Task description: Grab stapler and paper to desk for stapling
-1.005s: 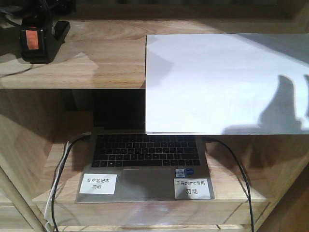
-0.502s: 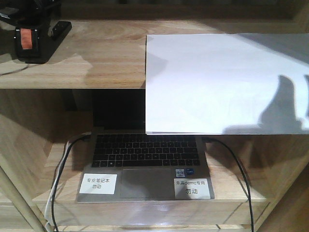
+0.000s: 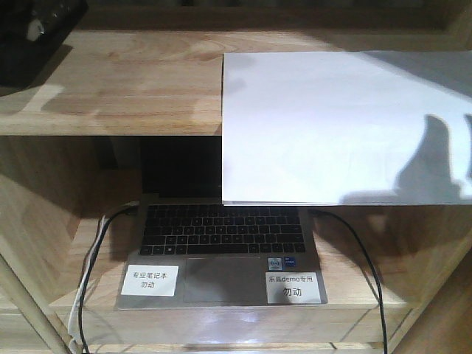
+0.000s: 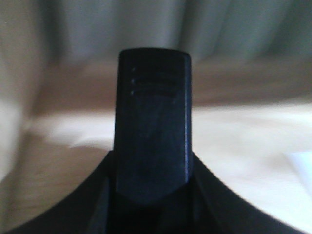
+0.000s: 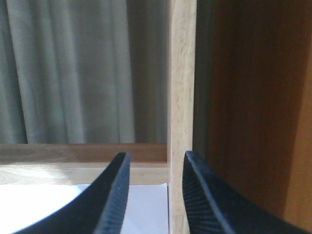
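Left pincer [image 4: 153, 163] sits at top-left corner of front view, mostly cut off there. It is clamped on stapler [image 4: 153, 107], black ribbed end upright between fingers. Wrist view blurred, orange patch not visible. Right pincer [image 5: 156, 155] level, jaws moderately apart, nothing gripped, wooden upright [image 5: 181, 73] just behind. Paper [image 3: 339, 125] lies flat on upper shelf [image 3: 133, 88], front edge overhanging, covering part of laptop [image 3: 221, 251] screen below.

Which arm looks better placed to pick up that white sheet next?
The right arm: its jaws stand open, with the paper showing between them. The left arm's jaws grip a black object, likely the stapler.
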Motion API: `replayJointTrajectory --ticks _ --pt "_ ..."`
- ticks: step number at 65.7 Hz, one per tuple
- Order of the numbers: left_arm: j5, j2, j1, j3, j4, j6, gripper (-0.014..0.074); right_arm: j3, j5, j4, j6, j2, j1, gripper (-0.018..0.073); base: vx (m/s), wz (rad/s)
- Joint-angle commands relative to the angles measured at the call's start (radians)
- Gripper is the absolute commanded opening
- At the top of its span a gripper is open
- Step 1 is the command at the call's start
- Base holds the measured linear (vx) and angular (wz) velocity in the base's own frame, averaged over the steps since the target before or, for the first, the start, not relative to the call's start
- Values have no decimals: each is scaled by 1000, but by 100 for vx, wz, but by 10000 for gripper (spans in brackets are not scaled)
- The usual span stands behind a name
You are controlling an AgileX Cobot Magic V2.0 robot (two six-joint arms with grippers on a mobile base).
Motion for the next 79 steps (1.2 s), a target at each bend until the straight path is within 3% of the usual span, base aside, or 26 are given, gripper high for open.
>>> replayJointTrajectory --ticks 1,14,54,63,79 --pt "-219 -161 3 110 38 32 -6 -28 -70 0 -5 12 -5 253 0 0" --pt "-360 -381 3 362 -97 212 -6 -28 -70 0 -5 12 -5 253 0 0" --pt "-282 -759 3 663 -627 769 -6 -28 -70 0 -5 12 -5 253 0 0" --pt "-218 -846 3 700 -664 822 -6 -28 -70 0 -5 12 -5 253 0 0" --pt "-122 -1013 3 734 -679 840 -6 -28 -70 0 -5 12 -5 253 0 0"
